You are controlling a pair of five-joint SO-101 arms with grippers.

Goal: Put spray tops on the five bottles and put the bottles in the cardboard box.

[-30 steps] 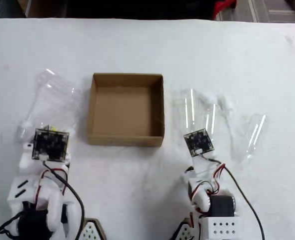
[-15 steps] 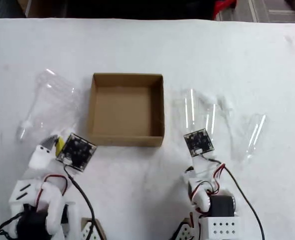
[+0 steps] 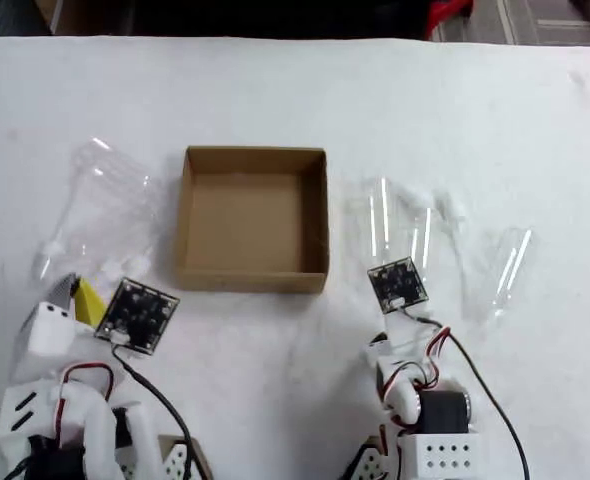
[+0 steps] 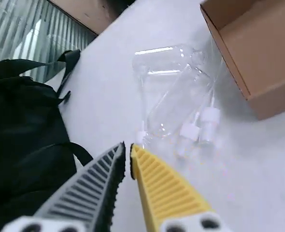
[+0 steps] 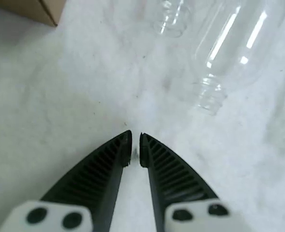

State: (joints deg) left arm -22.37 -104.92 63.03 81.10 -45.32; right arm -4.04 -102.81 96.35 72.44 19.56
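Note:
The open cardboard box (image 3: 255, 215) sits mid-table with nothing in it. Clear bottles (image 3: 105, 205) lie to its left; in the left wrist view these bottles (image 4: 174, 94) have loose white spray tops (image 4: 209, 122) beside them that point toward my left gripper (image 4: 128, 149). That gripper is shut on nothing, a short way off from them, and appears at the near left (image 3: 75, 292) in the high view. Right of the box lie more clear bottles (image 3: 395, 225), one farther out (image 3: 505, 265). In the right wrist view a bottle (image 5: 229, 43) has an open neck with no top. My right gripper (image 5: 134, 141) is shut just above the cloth, short of that neck.
A white cloth (image 3: 295, 90) covers the table. A black bag (image 4: 21, 125) lies beyond the table's left edge. The box corner (image 5: 38, 7) shows off to one side of the right gripper. Bare cloth lies in front of the box (image 3: 265, 340).
My left arm has shifted a little toward the near left corner and swung its wrist. The right arm has not moved.

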